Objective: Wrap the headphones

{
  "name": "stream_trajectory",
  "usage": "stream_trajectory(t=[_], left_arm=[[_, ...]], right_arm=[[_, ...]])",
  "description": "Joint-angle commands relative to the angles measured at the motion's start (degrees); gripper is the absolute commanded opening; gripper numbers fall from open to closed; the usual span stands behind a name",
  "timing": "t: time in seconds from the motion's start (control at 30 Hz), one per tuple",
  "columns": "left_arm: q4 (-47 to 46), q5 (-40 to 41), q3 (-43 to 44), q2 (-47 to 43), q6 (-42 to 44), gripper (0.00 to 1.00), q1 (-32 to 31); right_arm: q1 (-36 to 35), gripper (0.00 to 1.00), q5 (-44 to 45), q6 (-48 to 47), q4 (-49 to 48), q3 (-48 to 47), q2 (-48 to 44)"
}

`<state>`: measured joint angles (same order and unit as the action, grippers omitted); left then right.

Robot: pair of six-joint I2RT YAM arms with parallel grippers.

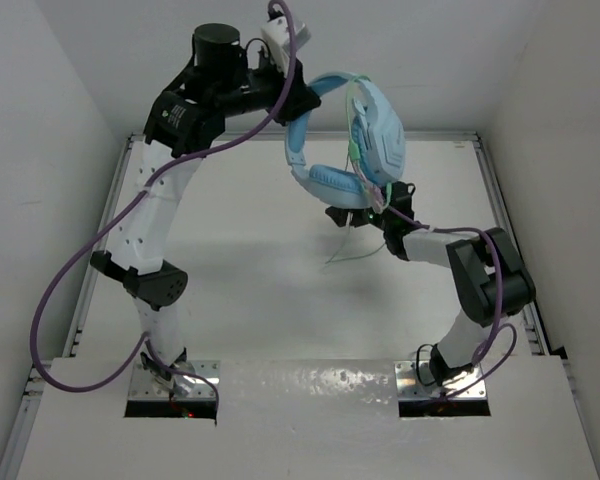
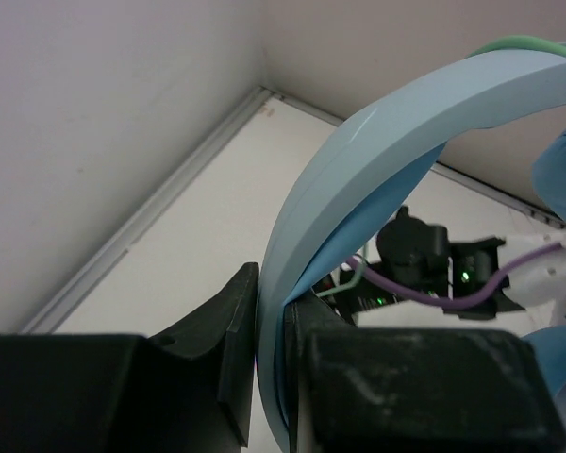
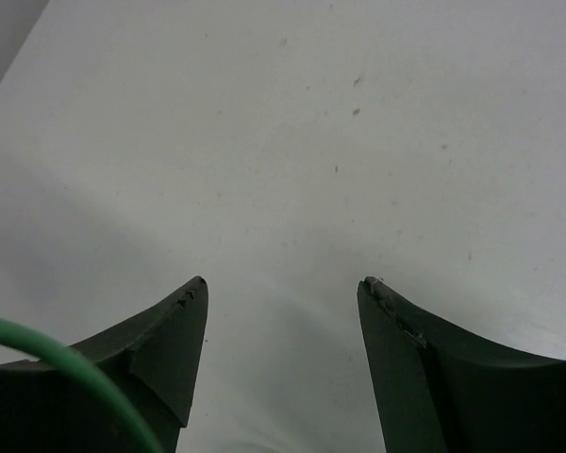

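Left wrist: L gripper (image 2: pixel 272 316) clamped on headphones (image 2: pixel 406 113).

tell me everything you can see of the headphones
The headphones are light blue, plastic-looking over-ears, held up off the table. The left hand is shut on the curved headband, near the middle. The two oval earcups have blue padding. A thin pale green cable crosses one earcup, and a loose length trails down towards the table. The right hand is open just below, gripping nothing.
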<state>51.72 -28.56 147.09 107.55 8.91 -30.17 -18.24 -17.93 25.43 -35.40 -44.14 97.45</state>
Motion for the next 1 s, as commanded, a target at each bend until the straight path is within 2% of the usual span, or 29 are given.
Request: stream_trajectory(t=[0.0, 0.13, 0.23, 0.33, 0.37, 0.4, 0.5, 0.57, 0.6, 0.67, 0.73, 0.87, 0.97], left_arm=[[-5.8, 8.9, 5.0, -3.0, -6.4, 0.00, 2.0], [-6.5, 13.0, 7.0, -1.8, -8.0, 0.00, 2.2], [-6.8, 16.1, 8.8, -1.1, -8.4, 0.00, 2.3], [-6.4, 23.9, 10.1, -1.0, -8.4, 0.00, 2.3], [-6.3, 27.0, 10.2, -1.0, -8.4, 0.00, 2.3], [-6.0, 28.1, 10.2, -1.0, -8.9, 0.00, 2.3], [-6.1, 33.3, 9.3, -1.2, -11.6, 0.00, 2.5], [-5.9, 36.8, 8.4, -1.1, -13.4, 0.00, 3.3], [-5.9, 40.6, 8.2, -1.0, -14.1, 0.00, 3.6], [-5.9, 45.6, 7.8, -0.5, -15.8, 0.00, 4.7], [-6.7, 47.6, 7.3, 0.0, -16.0, 0.00, 5.6], [-8.2, 49.9, 6.8, 1.4, -18.1, 0.00, 10.0], [-9.0, 50.1, 6.5, 2.6, -20.9, 0.00, 12.0]], right_arm=[[-2.5, 0.65, 2.7, 3.1, -5.1, 1.7, 1.1], [-4.5, 0.65, 4.4, 8.3, -10.3, 1.8, 4.8], [-7.8, 0.63, 5.4, 8.1, -8.3, -1.3, 8.0], [-10.8, 0.57, 7.5, 8.5, -10.3, -1.0, 10.0], [-11.3, 0.53, 9.2, 8.5, -11.7, -0.7, 11.1], [-12.3, 0.35, 10.0, 8.2, -13.8, -0.5, 11.6], [-14.0, 0.06, 11.3, 7.7, -11.8, -2.6, 12.8], [-15.2, 0.05, 10.5, 5.5, -8.1, -4.0, 12.5], [-15.9, 0.05, 8.9, 4.1, -3.2, -5.6, 11.9], [-18.8, 0.03, 7.0, -1.5, 1.7, -6.9, 11.3], [-21.5, 0.00, 4.2, -6.0, 6.6, -7.1, 9.5], [-24.1, 0.00, 0.7, -8.7, 11.2, -5.6, 6.6], [-26.6, 0.00, -0.9, -11.6, 16.9, -8.0, 6.2]])
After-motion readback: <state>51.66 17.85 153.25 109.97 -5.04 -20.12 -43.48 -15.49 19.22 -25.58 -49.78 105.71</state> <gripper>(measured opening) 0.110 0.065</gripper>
